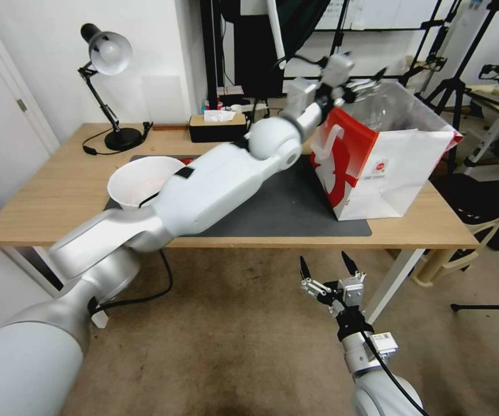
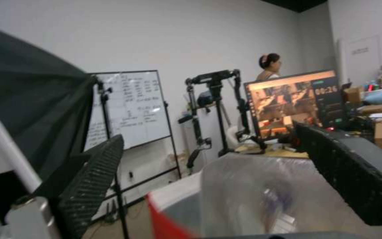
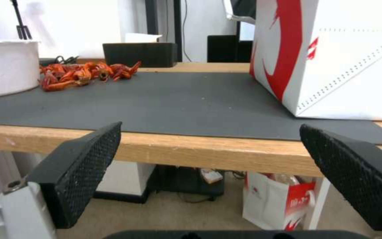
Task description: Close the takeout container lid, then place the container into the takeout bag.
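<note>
Red-and-white takeout bag just beneath left gripper, jaws wide and empty; blurred clear shape below, probably takeout container already dropped in, lid unreadable; right gripper wide, parked low.

Your left arm stretches from the near left diagonally toward the far right, elbow bent, wrist raised. Its left gripper sits high at the far right, fingers spread apart. Your right gripper waits low and near, pointing forward, fingers wide apart.
</note>
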Controlling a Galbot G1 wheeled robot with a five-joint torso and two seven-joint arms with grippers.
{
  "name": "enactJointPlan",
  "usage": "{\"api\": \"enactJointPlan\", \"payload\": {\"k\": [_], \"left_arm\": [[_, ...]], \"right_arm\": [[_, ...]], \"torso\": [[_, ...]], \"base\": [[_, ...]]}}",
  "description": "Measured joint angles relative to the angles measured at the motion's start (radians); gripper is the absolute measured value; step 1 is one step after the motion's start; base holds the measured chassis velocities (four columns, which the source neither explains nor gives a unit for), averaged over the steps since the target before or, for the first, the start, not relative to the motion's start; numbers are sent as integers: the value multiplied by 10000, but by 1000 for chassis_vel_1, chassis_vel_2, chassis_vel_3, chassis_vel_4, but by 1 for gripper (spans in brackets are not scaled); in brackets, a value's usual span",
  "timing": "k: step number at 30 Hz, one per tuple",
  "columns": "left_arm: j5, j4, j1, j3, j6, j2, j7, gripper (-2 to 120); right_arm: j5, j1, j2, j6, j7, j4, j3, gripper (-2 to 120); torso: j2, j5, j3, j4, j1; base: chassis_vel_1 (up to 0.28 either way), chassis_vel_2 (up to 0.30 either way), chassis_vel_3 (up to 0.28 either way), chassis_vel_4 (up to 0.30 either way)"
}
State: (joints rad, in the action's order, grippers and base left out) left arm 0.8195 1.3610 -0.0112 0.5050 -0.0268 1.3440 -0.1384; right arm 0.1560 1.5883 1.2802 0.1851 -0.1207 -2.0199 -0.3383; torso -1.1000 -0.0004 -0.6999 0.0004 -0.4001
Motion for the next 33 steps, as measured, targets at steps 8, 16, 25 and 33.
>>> {"api": "enactJointPlan", "payload": {"k": [8,16,25,33], "left_arm": [[-258,1941,1470,-703,516,-1309,-805,100],[-1349,3784,3980,-2026,1194,-2792,-1869,100],[-2543,5367,6595,-3791,1733,-3906,-2260,100],[-3589,6739,9942,-6044,2000,-4211,-2554,100]], "right_arm": [[0,4,13,-37,-12,-29,5,100],[5,-28,0,-113,-66,-140,-19,100],[76,-24,-85,-210,-121,-290,-111,100],[156,-6,-159,-349,-160,-489,-343,100]], "torso": [[-1,2,0,-7,1],[-2,-2,-1,2,1],[-2,2,0,0,1],[-3,4,0,-6,1]], "base": [[0,0,0,0],[0,0,0,0],[0,0,0,0],[0,0,0,0]]}}
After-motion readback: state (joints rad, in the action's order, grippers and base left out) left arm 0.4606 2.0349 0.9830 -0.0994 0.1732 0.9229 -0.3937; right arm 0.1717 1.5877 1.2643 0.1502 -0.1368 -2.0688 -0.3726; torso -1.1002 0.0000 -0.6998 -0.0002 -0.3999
